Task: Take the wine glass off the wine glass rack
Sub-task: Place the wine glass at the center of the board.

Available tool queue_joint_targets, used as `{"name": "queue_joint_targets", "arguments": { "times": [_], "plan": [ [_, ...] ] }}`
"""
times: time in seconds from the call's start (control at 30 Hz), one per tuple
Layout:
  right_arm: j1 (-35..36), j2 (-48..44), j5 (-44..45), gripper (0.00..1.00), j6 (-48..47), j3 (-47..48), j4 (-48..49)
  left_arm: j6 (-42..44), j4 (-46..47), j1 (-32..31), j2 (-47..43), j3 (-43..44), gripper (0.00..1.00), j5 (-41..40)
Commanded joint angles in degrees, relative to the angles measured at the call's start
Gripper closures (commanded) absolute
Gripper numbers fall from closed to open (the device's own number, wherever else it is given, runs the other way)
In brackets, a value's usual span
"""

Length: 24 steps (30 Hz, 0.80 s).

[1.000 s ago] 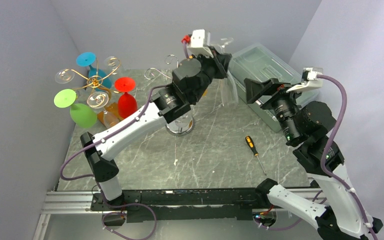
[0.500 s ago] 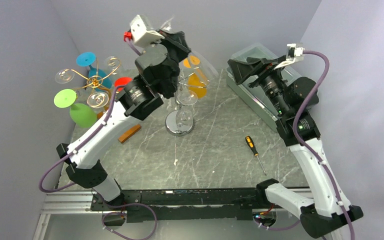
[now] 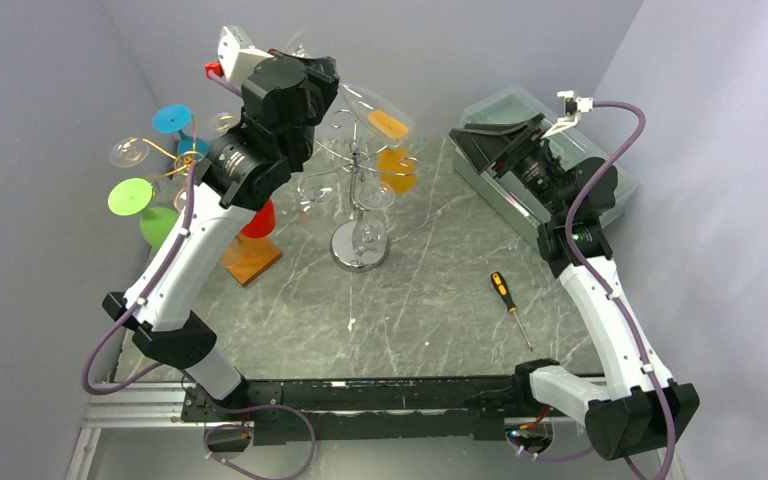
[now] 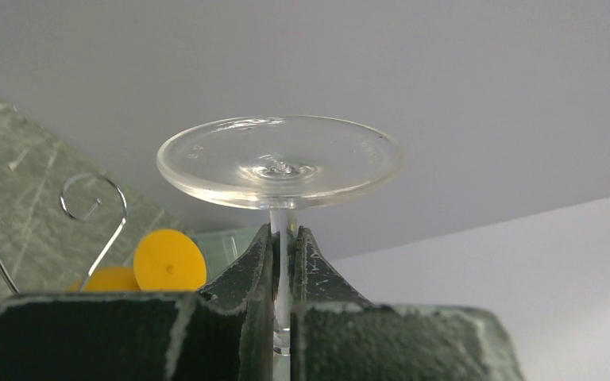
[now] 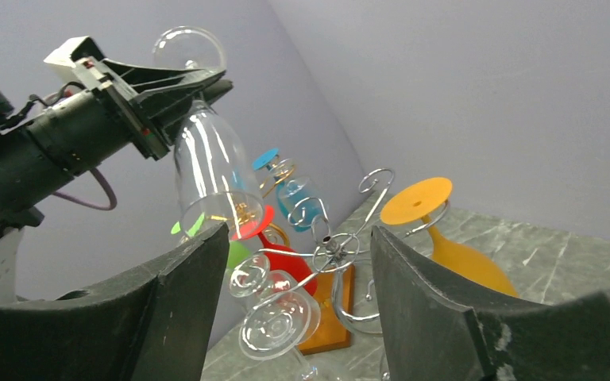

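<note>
Left wrist view shows the left gripper (image 4: 283,238) clamped on the stem of a clear wine glass (image 4: 279,163), its fingers (image 4: 248,274) pressed to the stem from both sides just under the round foot, which spreads wide above them. From the right wrist camera the same glass (image 5: 209,178) hangs foot-up and bowl-down from that gripper (image 5: 194,79), tilted, its rim above and to the left of the chrome wine glass rack (image 5: 333,248) — apparently free of the curled hooks, though the overlap with a red glass (image 5: 286,266) behind makes the gap hard to judge. One empty hook (image 4: 95,198) shows below and left of the held foot. The long axis of the glass runs from the fingers down toward the rack and table, so the coming move — by this evidence, letting go of it while still high above the table — turns on keeping the bowl clear of the rack arms beneath it. The right gripper (image 5: 300,234) stands wide open and holds nothing, well apart across the marble table (image 3: 440,300) and pointed at the rack; the left arm is plainly the nearer. An orange glass (image 5: 465,266) hangs on the rack, to the right in that view
</note>
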Motion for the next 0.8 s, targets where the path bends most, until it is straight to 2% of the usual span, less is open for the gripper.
{"name": "queue_joint_targets", "arguments": {
  "times": [0.0, 0.17, 0.57, 0.77],
  "plan": [
    [1.4, 1.6, -3.2, 0.34, 2.3, 0.3, 8.8, -6.0, -0.8, 0.4, 0.8, 1.6, 1.00, 5.1],
    [4.4, 2.7, -1.1, 0.36, -1.2, 1.5, 5.7, -7.2, 0.8, 0.4, 0.9, 0.3, 1.00, 6.5],
    [8.4, 5.6, 1.3, 0.43, -2.7, 2.9, 6.6, -11.5, 1.9, 0.4, 1.5, -1.2, 1.00, 10.2],
    [9.7, 6.3, 3.6, 0.53, -0.2, 2.4, 10.4, -14.8, 3.5, 0.4, 0.3, -4.3, 1.00, 10.9]
  ]
}}
